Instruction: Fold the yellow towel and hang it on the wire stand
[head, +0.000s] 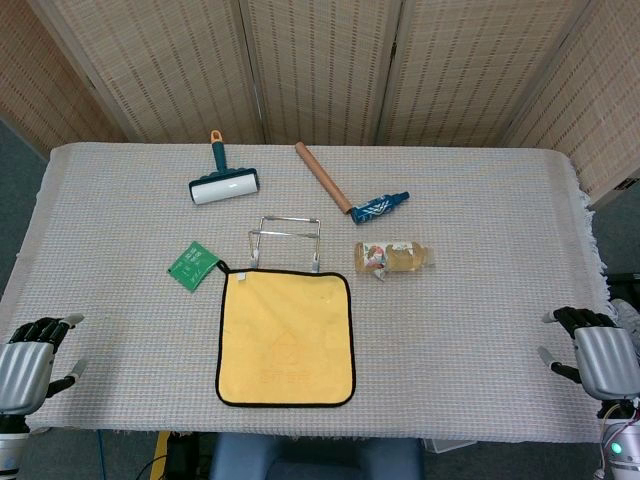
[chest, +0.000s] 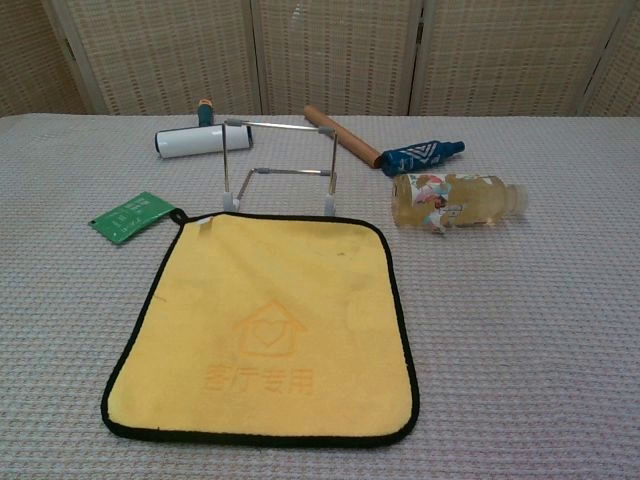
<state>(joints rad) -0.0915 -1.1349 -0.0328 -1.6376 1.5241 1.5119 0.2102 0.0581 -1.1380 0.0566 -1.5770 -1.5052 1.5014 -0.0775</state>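
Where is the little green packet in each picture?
Head view: the green packet lies left of centre, by the yellow towel's far-left corner.
Chest view: it sits at the left, by the same corner.
Shared landmark: the wire stand just beyond the towel.

One towel (head: 286, 337), one wire stand (head: 285, 240), one bottle (head: 392, 257) (lying down), one lint roller (head: 223, 183).

Lint roller (head: 222, 185) lying upper left of centre, wooden rolling pin (head: 321, 176) slanting at upper centre, blue packet (head: 380, 208) at its lower end, clear drink bottle (head: 392, 257) on its side right of centre, green sachet (head: 192, 265) at left, woven screen (head: 320, 60) along the top
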